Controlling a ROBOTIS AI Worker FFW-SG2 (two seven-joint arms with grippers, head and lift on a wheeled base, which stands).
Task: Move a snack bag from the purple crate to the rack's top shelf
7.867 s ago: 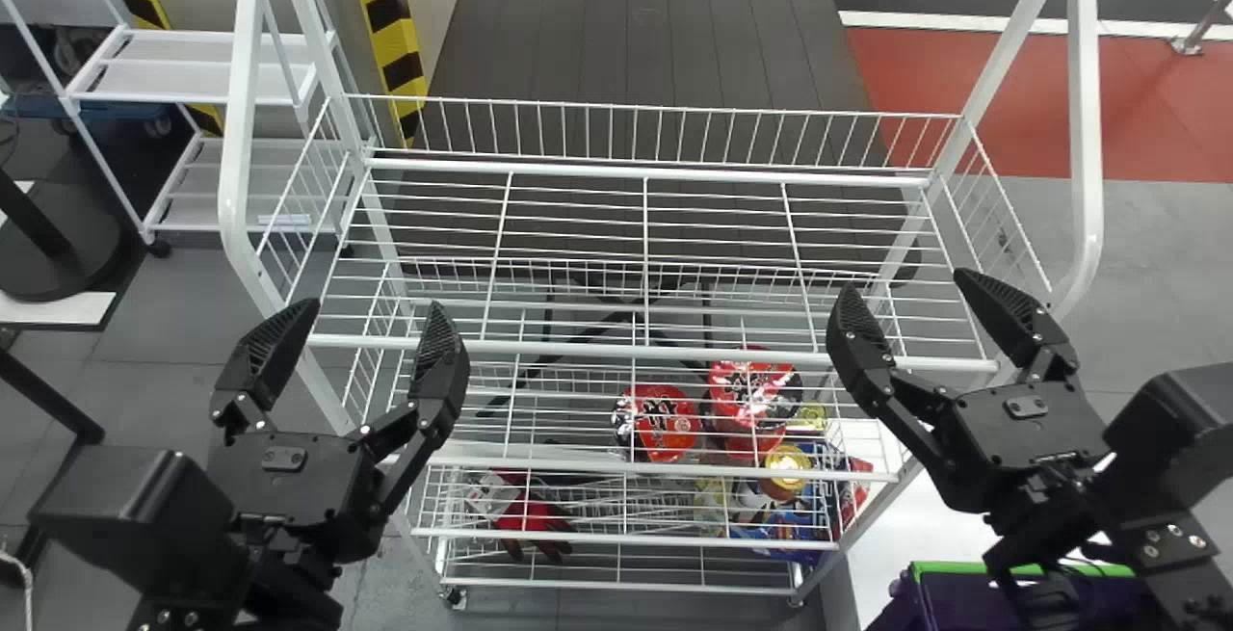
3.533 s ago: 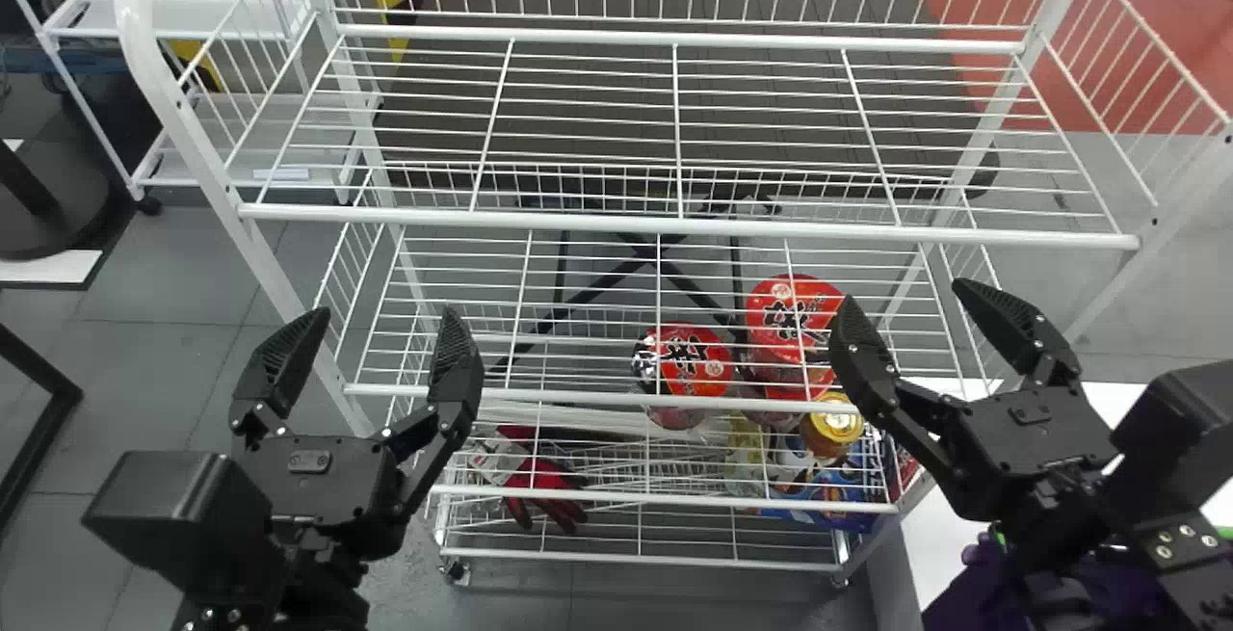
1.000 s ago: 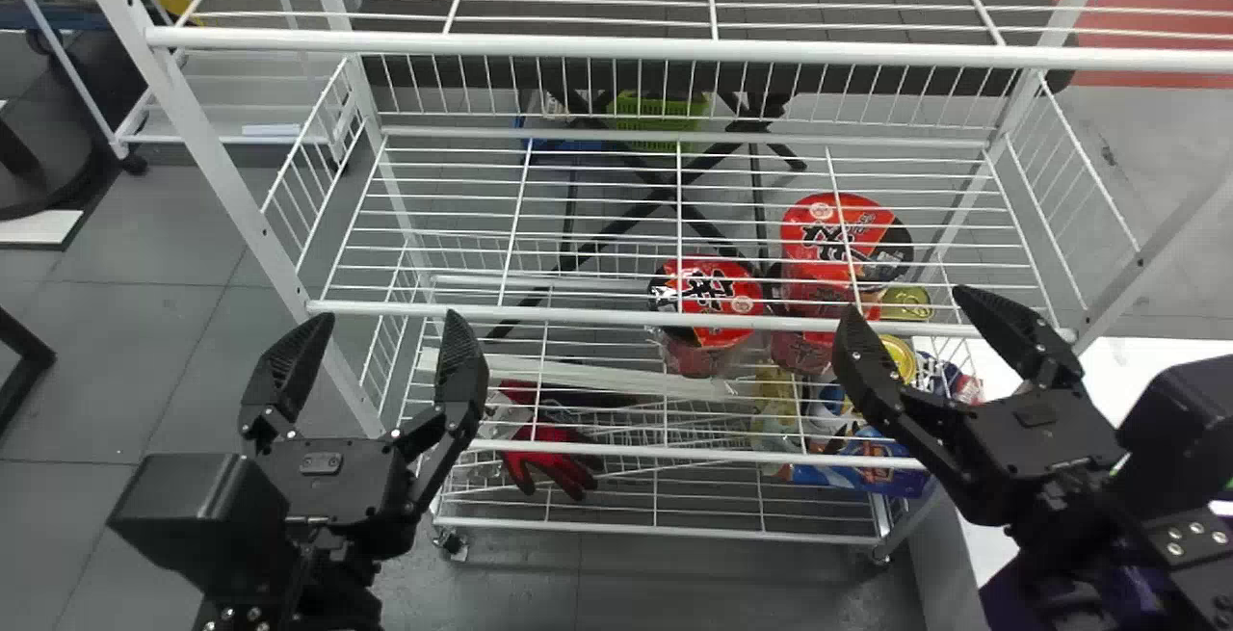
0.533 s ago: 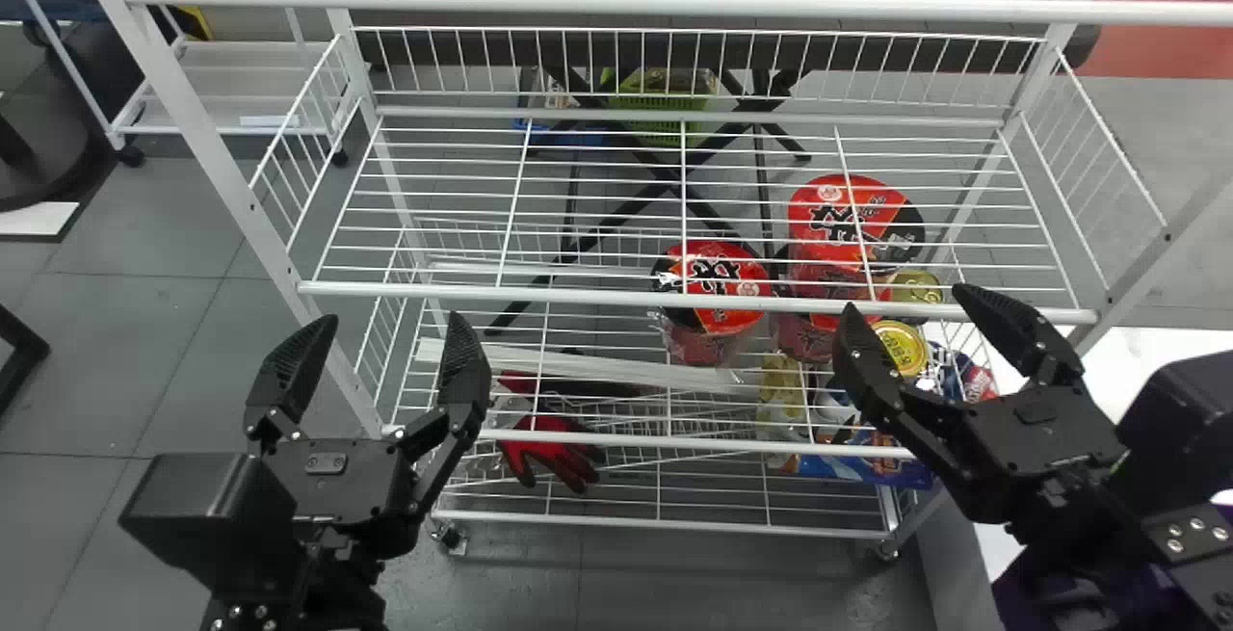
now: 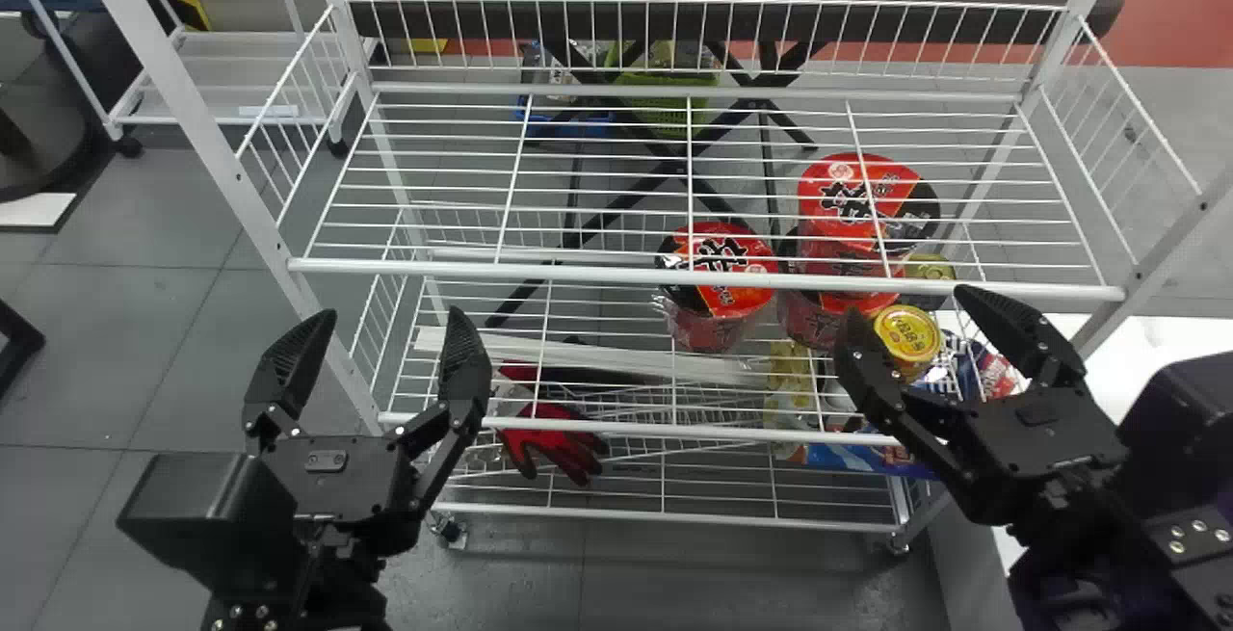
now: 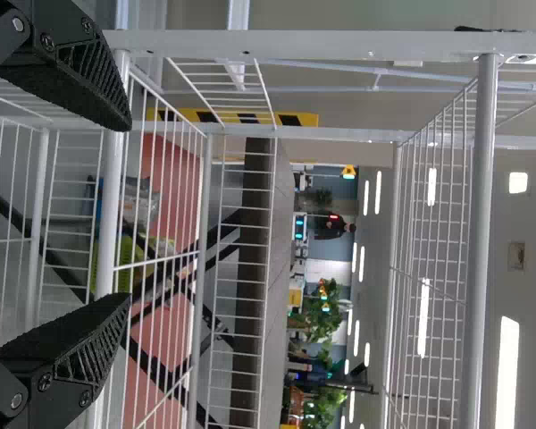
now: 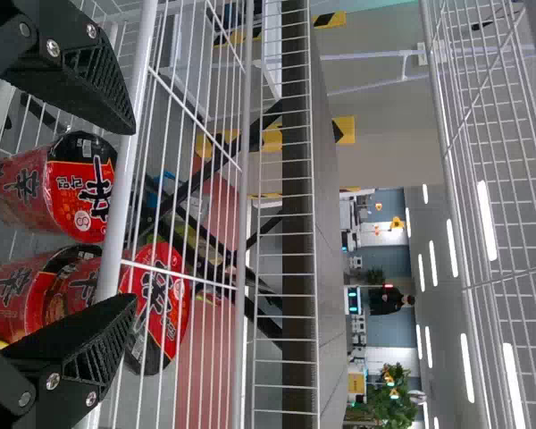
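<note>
Grey floor (image 5: 144, 352) spreads beneath the left gripper (image 5: 393, 315) and the right gripper (image 5: 907, 305), both released, fingers apart; near the right one sit red cups (image 5: 850, 209); beyond both stands the white rack (image 5: 578, 273); below the right one is the purple crate (image 5: 1036, 602); the snack bag's place I cannot tell.

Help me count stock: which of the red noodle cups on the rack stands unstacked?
The red noodle cup farthest to the robot's left. It stands singly, whereas those to its right form a stack, one atop another.
</note>
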